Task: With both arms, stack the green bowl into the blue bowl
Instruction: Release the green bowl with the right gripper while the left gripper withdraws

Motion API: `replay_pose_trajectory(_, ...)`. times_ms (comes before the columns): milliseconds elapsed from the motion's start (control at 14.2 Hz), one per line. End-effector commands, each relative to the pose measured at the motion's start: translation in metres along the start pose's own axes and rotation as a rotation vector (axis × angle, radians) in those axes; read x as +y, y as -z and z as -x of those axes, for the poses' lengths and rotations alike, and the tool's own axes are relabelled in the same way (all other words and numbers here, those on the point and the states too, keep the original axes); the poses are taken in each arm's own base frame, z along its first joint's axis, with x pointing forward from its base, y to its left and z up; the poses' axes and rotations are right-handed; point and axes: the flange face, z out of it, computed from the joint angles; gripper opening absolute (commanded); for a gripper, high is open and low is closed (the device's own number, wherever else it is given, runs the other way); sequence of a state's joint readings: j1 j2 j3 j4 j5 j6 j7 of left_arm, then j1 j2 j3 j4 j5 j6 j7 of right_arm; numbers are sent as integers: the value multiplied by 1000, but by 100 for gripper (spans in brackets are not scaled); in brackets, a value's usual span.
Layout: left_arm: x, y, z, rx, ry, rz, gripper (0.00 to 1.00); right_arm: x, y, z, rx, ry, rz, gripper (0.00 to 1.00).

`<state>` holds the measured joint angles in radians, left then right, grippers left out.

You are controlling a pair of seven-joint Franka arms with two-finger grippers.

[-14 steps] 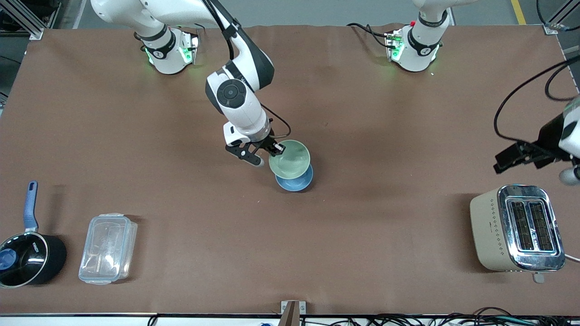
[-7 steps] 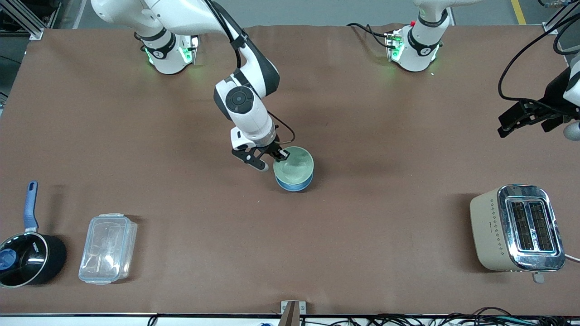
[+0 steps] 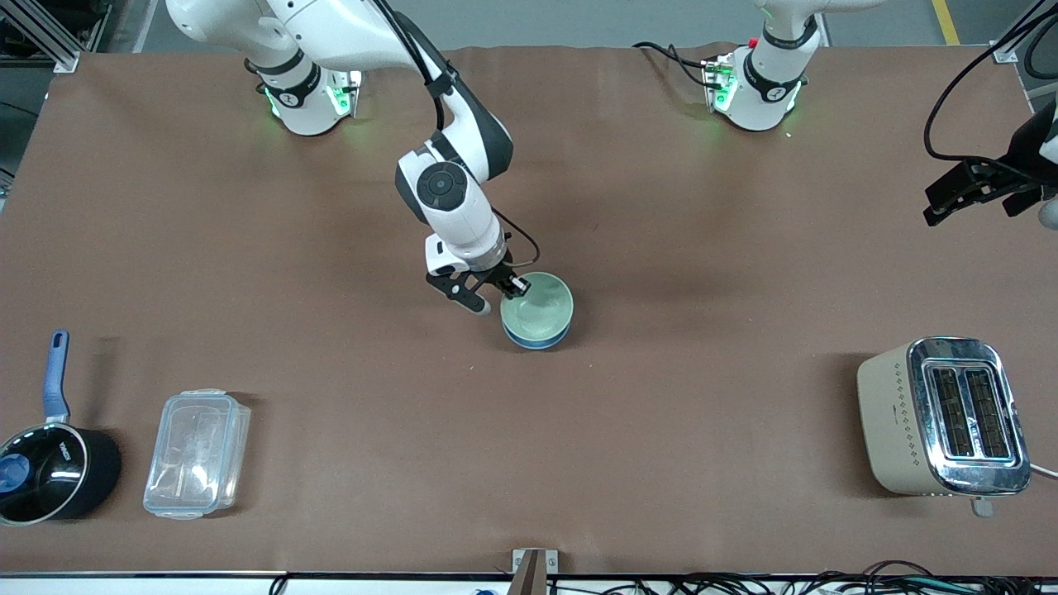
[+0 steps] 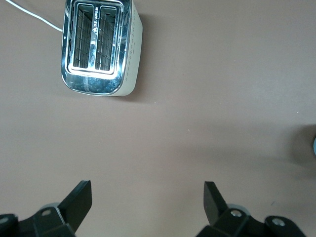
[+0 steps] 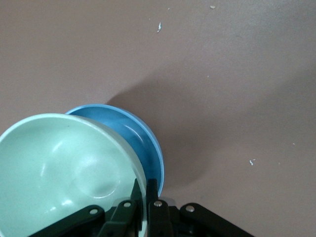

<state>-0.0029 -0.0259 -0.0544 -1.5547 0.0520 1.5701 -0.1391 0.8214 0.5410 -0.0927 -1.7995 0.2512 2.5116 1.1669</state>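
The pale green bowl sits inside the sky-blue bowl near the middle of the table; only the blue bowl's lower side shows under it. My right gripper is shut on the green bowl's rim on the side toward the right arm's base. In the right wrist view the green bowl is tilted in the blue bowl, with the gripper pinching its rim. My left gripper is open and empty, high over the left arm's end of the table. It also shows in the left wrist view.
A cream and chrome toaster stands at the left arm's end, also in the left wrist view. A clear lidded container and a black saucepan with a blue handle sit at the right arm's end, near the front camera.
My right gripper has lowered the green bowl from above the blue bowl down into it. My left gripper has drawn back toward its base, away from the toaster.
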Motion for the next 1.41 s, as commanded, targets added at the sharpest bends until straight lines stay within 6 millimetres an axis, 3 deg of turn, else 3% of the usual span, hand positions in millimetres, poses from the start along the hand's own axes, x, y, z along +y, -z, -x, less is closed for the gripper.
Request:
replay_pose_trajectory(0,1,2,6,5,-2,9,100,-3,-1,1,7,-16,-7,5)
replay_pose_trajectory(635,-4,2,4,6,-4,11,100,-1,-3,-5,7,-44,-5,13)
replay_pose_trajectory(776,-2,2,4,6,-1,11,100,-1,-3,-5,7,-44,-5,33)
replay_pose_trajectory(917,0,2,4,5,-5,11,100,-2,-3,-4,6,-44,-4,69)
replay_pose_trajectory(987,-1,2,4,7,-4,13,100,-3,1,-7,9,-47,-8,92)
replay_pose_trajectory(1058,-1,4,3,10,-3,13,100,-3,8,-10,13,-44,-9,100)
replay_pose_trajectory(1128,0,6,2,17,-6,14,100,-2,20,-22,31,-42,-13,100)
replay_pose_trajectory(1340,-1,1,-1,12,-8,14,100,1,85,-63,100,90,89,100)
